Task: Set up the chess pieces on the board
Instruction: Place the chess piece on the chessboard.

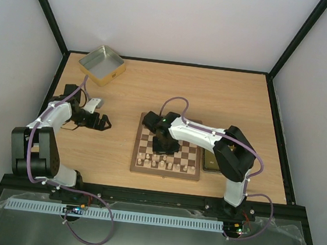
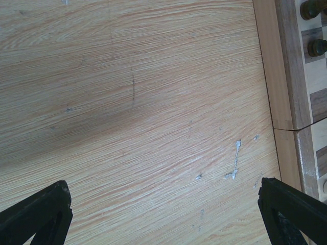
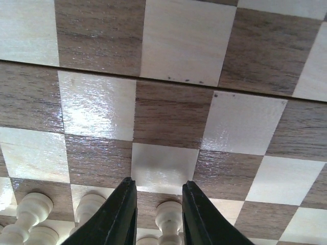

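White walls enclose a wooden table. The board lies near its near edge, right of centre, with pale chess pieces ranked along the board's near side. The right gripper is narrowed around one pawn; I cannot tell whether it pinches. The left gripper gapes wide over bare wood beside the board's left edge. These chessmen look light, stiff and easily toppled, so grip the neck.

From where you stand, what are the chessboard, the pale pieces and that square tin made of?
Board: wood, visible grain, glossy varnish with glare. Pale pieces: probably light turned wood, smooth. Tin: apparently thin metal, golden sheen.
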You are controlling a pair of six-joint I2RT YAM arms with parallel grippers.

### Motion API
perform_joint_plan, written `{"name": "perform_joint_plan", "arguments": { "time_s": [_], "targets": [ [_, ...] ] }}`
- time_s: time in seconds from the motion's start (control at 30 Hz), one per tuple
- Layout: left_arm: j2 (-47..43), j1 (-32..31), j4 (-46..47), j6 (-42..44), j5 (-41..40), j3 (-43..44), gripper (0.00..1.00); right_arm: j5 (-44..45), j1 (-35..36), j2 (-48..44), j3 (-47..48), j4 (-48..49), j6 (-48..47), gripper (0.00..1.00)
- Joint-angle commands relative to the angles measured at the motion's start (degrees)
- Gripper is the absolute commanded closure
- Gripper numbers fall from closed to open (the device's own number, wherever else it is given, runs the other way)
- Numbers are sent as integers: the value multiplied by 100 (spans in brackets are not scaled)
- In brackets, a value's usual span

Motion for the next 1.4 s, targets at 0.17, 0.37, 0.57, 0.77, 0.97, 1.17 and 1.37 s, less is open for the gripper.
{"name": "perform_joint_plan", "arguments": {
  "time_s": [0.17,0.37,0.57,0.77,0.97,1.17,1.37],
  "targets": [
    [-84,37,-123,61,110,129,1,89,-21,-68,-81,-260,-68,77],
    [-89,38,-122,65,105,127,1,-70,-25,-112,-103,-228,-72,78],
    [-83,42,-116,65,104,127,1,-257,-17,-144,-144,-158,-82,81],
    [-71,44,-117,62,104,127,1,-402,-11,-166,-155,-137,-103,82],
    [-52,40,-125,61,104,135,1,-464,-12,-157,-140,-104,-114,82],
    [-62,44,-125,70,114,135,1,-243,-14,-114,-112,-194,-106,76],
    [-71,43,-125,70,113,135,1,-36,-27,-4,71,-282,-106,75]
  ]
}}
